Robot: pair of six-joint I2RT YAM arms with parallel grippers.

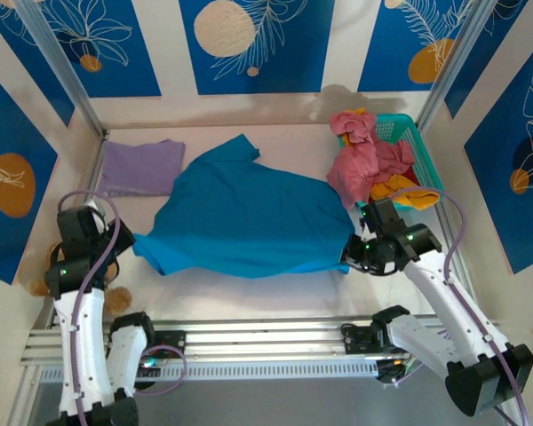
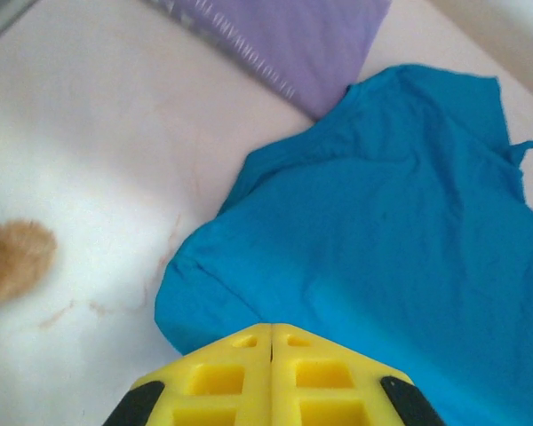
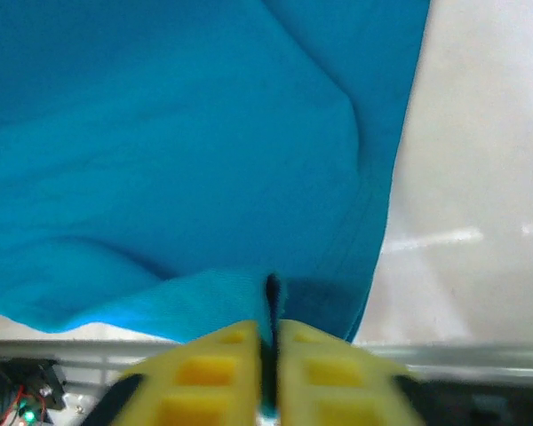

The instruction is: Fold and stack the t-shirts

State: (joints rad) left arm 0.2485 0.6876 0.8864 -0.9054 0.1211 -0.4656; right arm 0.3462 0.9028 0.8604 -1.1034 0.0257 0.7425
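A teal-blue t-shirt [image 1: 249,217] lies spread across the middle of the table, wrinkled. My right gripper [image 1: 352,256] is at its near right corner. In the right wrist view its yellow fingers [image 3: 222,355] pinch a fold of that teal cloth [image 3: 186,133], with only a thin gap between them [image 3: 271,327]. My left gripper [image 2: 271,330] is shut on the shirt's near left edge [image 2: 382,222]. A pale lavender t-shirt [image 1: 142,167] lies folded at the back left. Rose-pink [image 1: 364,160] and orange [image 1: 407,193] shirts spill from the basket.
A turquoise mesh basket [image 1: 410,133] stands at the back right corner. A small brown teddy bear [image 1: 41,286] lies at the table's left edge by my left arm, and a brown part of it [image 2: 13,259] is in the left wrist view. A metal rail [image 1: 249,333] runs along the near edge.
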